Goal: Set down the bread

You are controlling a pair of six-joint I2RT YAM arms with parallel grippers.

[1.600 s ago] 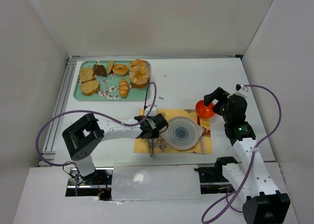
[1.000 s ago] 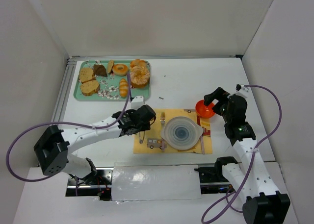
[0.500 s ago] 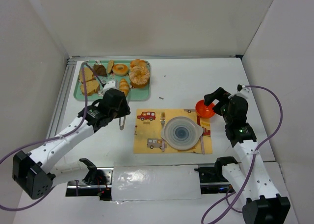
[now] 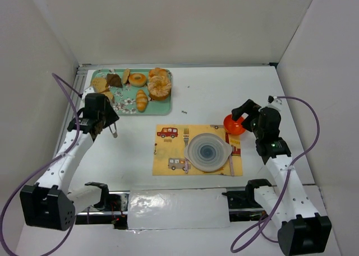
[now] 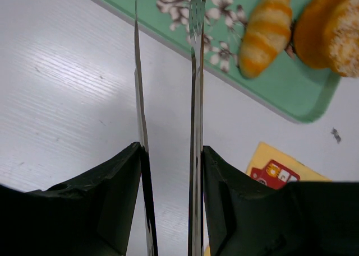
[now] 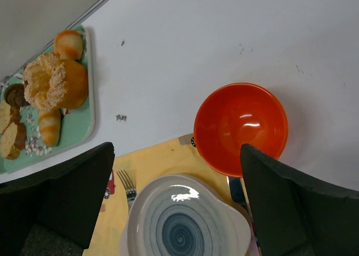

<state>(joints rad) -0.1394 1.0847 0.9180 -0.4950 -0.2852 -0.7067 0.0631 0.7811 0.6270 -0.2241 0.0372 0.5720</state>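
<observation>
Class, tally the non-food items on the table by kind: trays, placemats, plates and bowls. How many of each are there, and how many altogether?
Tray: 1
Placemat: 1
Plate: 1
Bowl: 1
Total: 4

White-walled lab booth (image 4: 168,21), bolted arms
</observation>
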